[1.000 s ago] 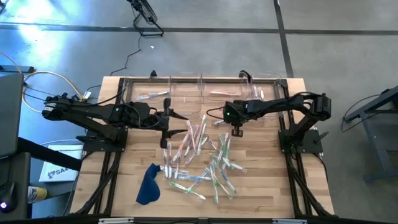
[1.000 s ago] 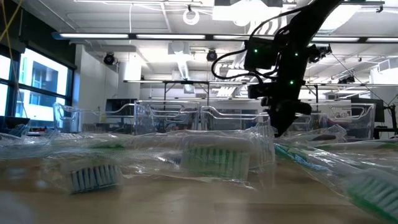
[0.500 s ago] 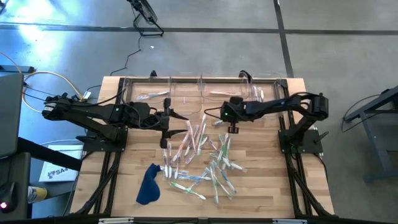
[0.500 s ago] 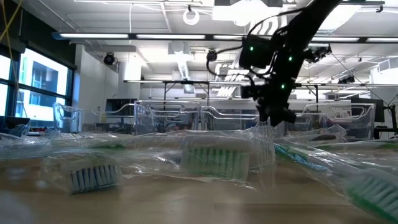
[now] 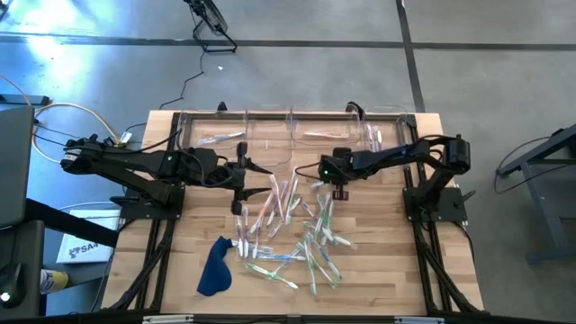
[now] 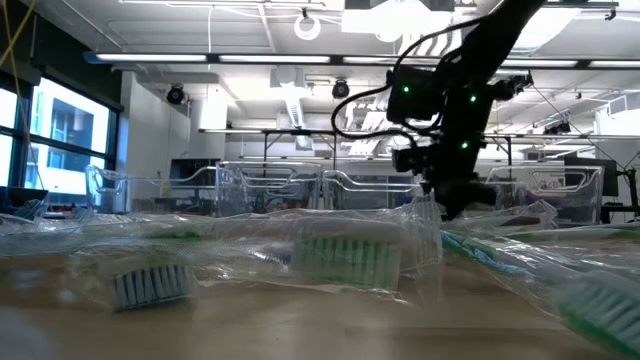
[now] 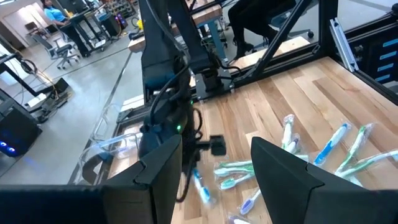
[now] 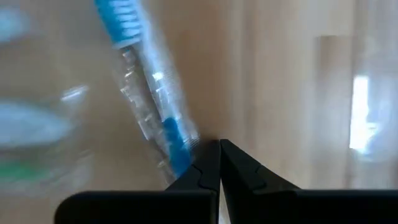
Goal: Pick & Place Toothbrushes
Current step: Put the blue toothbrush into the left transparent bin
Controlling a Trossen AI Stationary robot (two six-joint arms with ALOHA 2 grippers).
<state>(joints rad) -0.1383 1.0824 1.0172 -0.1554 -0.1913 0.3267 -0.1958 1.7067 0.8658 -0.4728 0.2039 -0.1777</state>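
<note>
the toothbrushes (image 5: 297,229) lie scattered in clear wrappers over the middle of the bench (image 5: 396,270), a loose heap running from centre toward 5 o'clock, with a few more already lying in the clear bins (image 5: 270,130) along the 12 o'clock edge. that split suggests sorting from heap to bins, with most of the job left.

the right gripper (image 5: 340,191) hangs over the heap's 1 o'clock edge, jaws pressed together. its wrist camera shows a blue-handled toothbrush (image 8: 152,106) in its wrapper running right up to the fingertips; the wrapper's end seems to meet the closed tips, but whether it is actually pinched or merely lying beside them cannot be told. closed jaws this low would suit a grip on thin film.

the left gripper (image 5: 241,189) sits at the heap's 10 o'clock side, jaws apart with nothing between them, pointed across the bench, probably waiting its turn so the arms do not crowd each other.

a dark blue cloth (image 5: 214,267) lies at 7 o'clock, apart from the brushes.

from bench height, glossy wrappers blur the foreground and hide the right fingertips; bin contents are hard to count.
</note>
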